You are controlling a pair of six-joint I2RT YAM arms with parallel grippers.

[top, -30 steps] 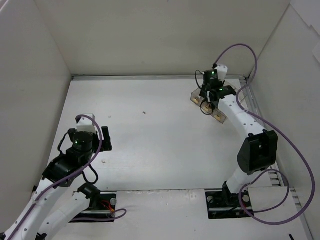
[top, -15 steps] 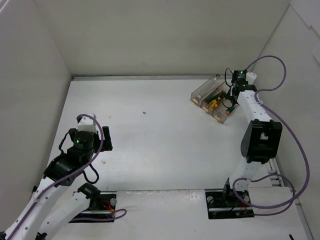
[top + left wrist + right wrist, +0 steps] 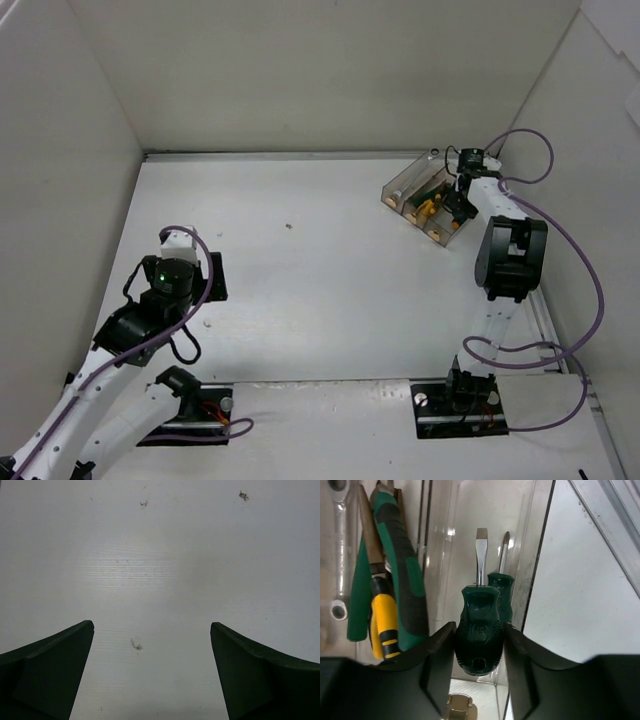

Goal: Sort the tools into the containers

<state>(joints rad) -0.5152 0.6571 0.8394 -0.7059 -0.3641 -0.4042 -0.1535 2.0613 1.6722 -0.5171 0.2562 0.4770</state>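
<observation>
Tray (image 3: 403, 186), upper right of the top view: contents too small to count, partly hidden by the right gripper (image 3: 479, 628). Its wrist view shows it clamped on one screwdriver (image 3: 480, 605) at the right-hand compartment, a second screwdriver (image 3: 503, 585) behind; at the frame's left are one pliers (image 3: 402, 555), one yellow-handled tool (image 3: 384, 615) and one wrench (image 3: 339, 555), cut off at the top. The left gripper (image 3: 151, 626) has its jaws wide apart over the table (image 3: 165, 555), holding nothing.

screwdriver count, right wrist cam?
2: flathead in the right gripper, over the tray's end compartment; Phillips lying just beyond it, same compartment. More may hide under the gripper.
</observation>
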